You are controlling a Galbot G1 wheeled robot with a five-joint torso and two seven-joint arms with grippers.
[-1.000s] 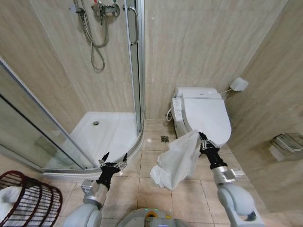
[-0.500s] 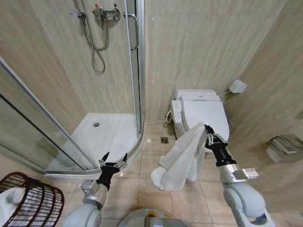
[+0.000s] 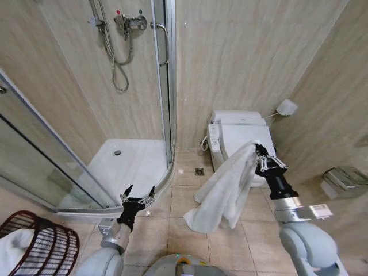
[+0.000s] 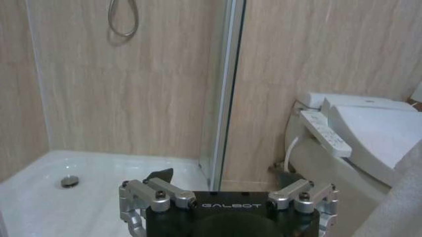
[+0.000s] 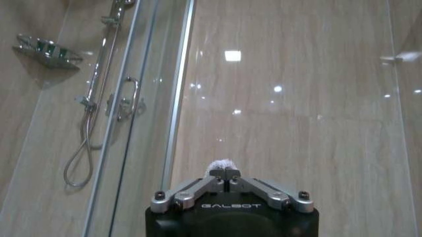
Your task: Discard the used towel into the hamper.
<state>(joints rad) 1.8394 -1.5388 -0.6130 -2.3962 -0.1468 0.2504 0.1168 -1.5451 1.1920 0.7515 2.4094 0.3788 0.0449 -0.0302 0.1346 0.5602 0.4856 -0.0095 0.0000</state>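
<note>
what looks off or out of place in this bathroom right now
Nothing is spilled or damaged. The one odd sight is the white towel dangling in mid-air in front of the toilet, pinched at one corner by the right end effector. The left end effector is open and empty. The hamper already holds something white.

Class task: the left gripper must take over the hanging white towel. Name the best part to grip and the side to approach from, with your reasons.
Grip the bunched upper fold of the towel, just below the right gripper, which is shut on its top corner. Come from the robot's left, where the open left gripper waits low. The cloth hangs free there, while the toilet stands close behind.
</note>
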